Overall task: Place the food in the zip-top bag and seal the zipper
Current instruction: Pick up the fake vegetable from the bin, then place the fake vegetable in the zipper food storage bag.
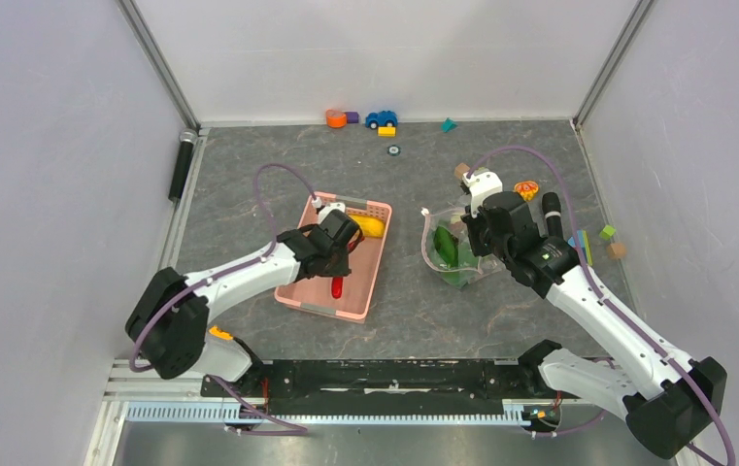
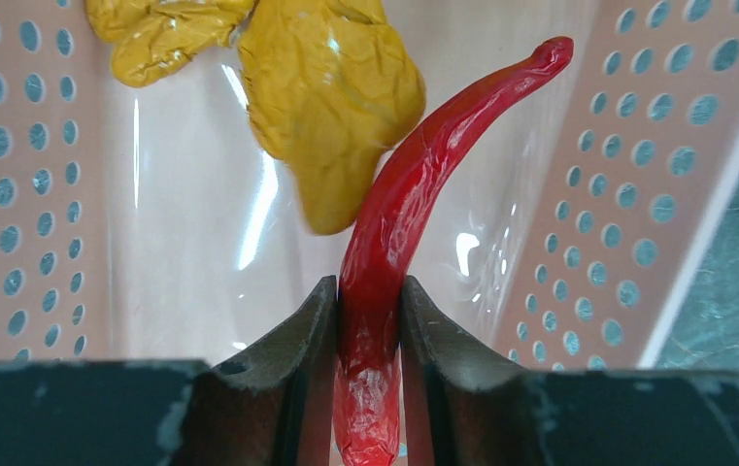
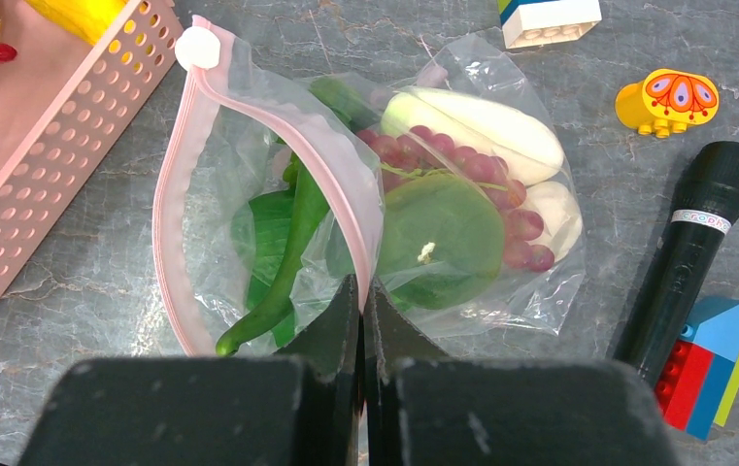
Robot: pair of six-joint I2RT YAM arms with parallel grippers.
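My left gripper is shut on a red chili inside the pink basket; the chili shows below the gripper in the top view. Yellow food pieces lie in the basket beyond it. My right gripper is shut on the pink zip strip of the clear bag and holds its mouth open toward the basket. The white slider sits at the strip's far end. Inside the bag are a green chili, a white-stalked bok choy, grapes and a green piece.
A black microphone and coloured blocks lie right of the bag. A yellow toy and a white block lie beyond it. Small toys and a toy car line the back wall. A black cylinder lies at the left edge.
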